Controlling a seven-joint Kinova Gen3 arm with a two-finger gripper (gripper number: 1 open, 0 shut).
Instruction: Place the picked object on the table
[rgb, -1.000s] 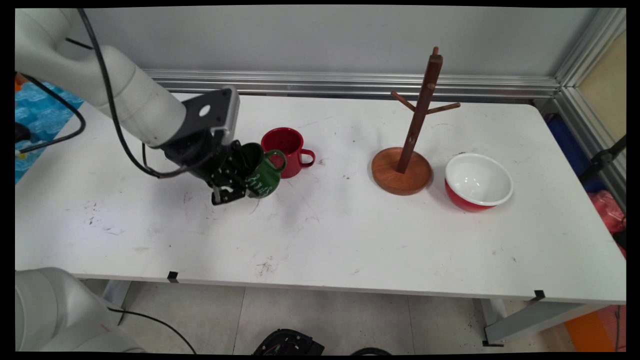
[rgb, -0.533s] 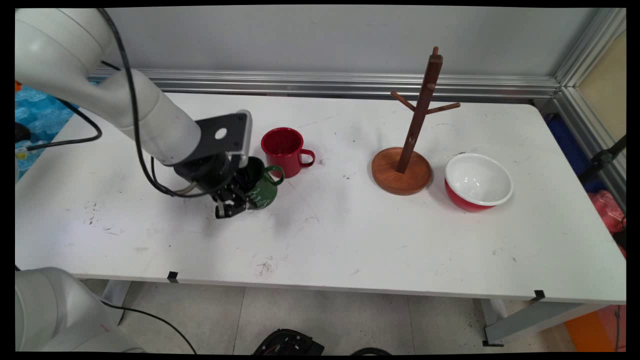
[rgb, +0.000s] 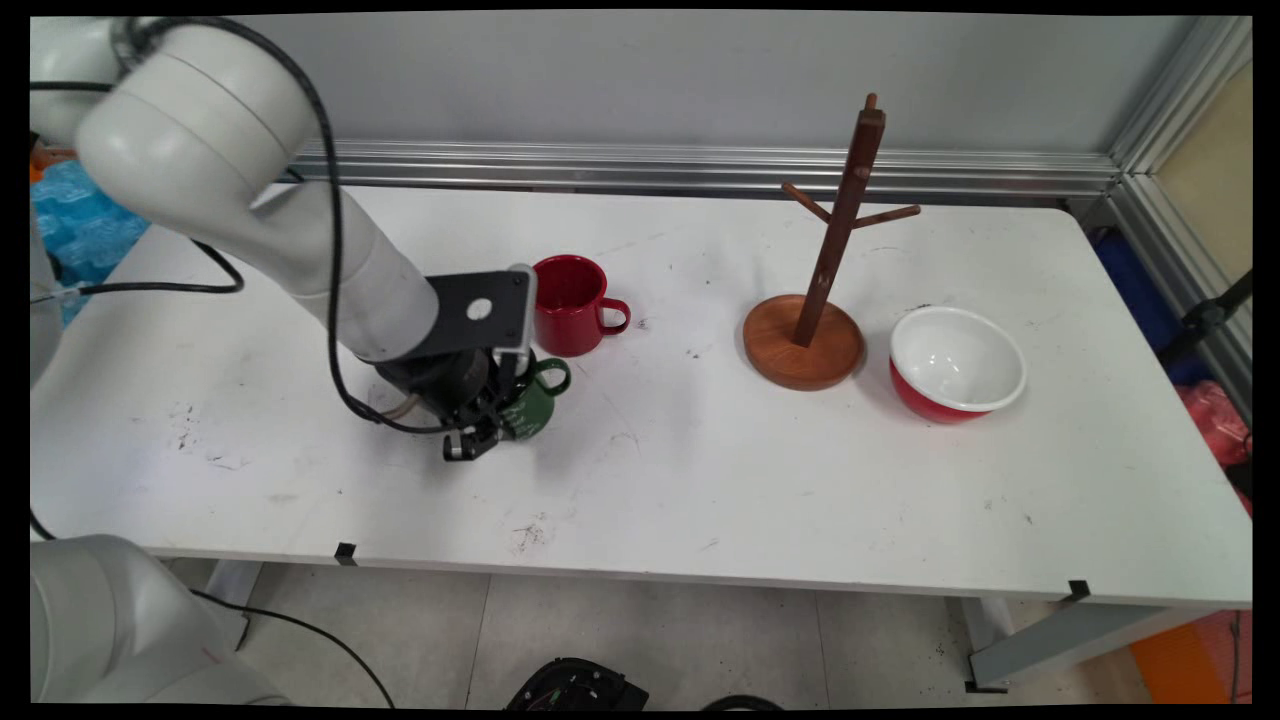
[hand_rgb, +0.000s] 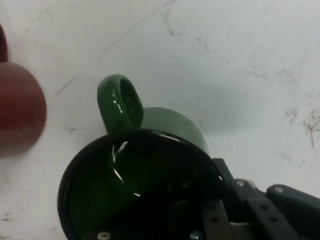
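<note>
Just in front of the red mug (rgb: 568, 303), the gripper (rgb: 480, 430) holds the green mug (rgb: 530, 404) low over the bench (rgb: 700, 470), fingers pinching its rim, one apparently inside. Whether the base touches the bench is hard to tell. Tilted as it looks, the green mug could slip or twist in the pinch, or its handle could knock the red mug just behind it.

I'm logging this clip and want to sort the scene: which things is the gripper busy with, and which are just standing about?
In hand:
- gripper, shut on the green mug's rim
- green mug, handle pointing to the right

Standing about:
- red mug, just behind the green one
- wooden mug tree
- red bowl, white inside, right of the tree
</note>
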